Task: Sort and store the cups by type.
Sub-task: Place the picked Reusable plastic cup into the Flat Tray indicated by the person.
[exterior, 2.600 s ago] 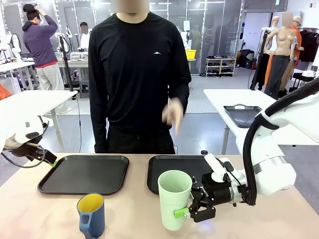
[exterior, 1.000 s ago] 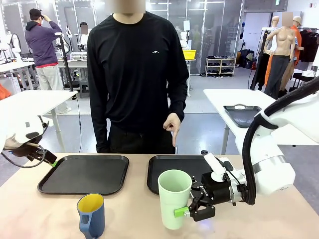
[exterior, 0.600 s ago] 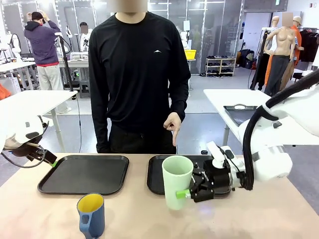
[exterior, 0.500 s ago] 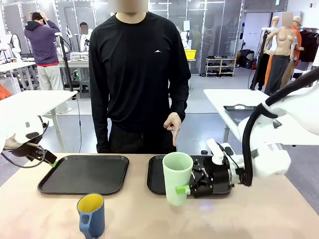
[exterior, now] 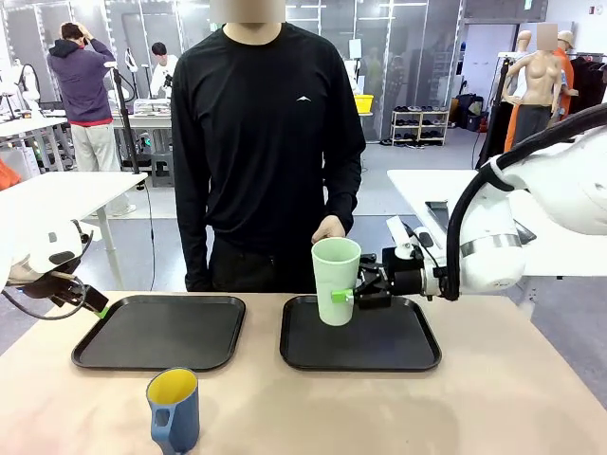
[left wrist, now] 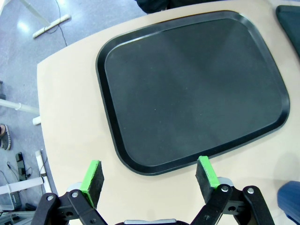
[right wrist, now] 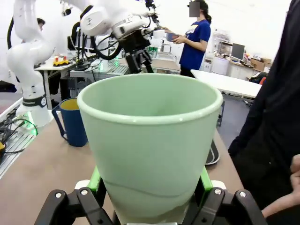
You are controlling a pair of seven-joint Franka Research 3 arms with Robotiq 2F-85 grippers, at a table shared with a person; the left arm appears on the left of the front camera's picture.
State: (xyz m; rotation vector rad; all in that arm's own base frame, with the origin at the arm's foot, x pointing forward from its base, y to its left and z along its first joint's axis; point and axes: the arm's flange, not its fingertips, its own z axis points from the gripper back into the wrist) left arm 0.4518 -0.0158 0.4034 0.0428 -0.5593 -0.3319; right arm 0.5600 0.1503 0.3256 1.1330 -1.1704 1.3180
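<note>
Mint-green tumbler (exterior: pixel 336 279) upright in right claw (exterior: pixel 353 290)

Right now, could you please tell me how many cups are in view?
2. The pale mint-green tumbler is held upright by the right gripper over the right-hand black tray. The dark blue mug with yellow inside stands on the table, nearer than the left-hand black tray.

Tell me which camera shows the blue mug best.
Front view: the blue mug stands unobstructed, handle and yellow inside visible. Right wrist view shows it partly hidden behind the green tumbler. Left wrist view catches a blue sliver at its lower right corner, probably the mug.
</note>
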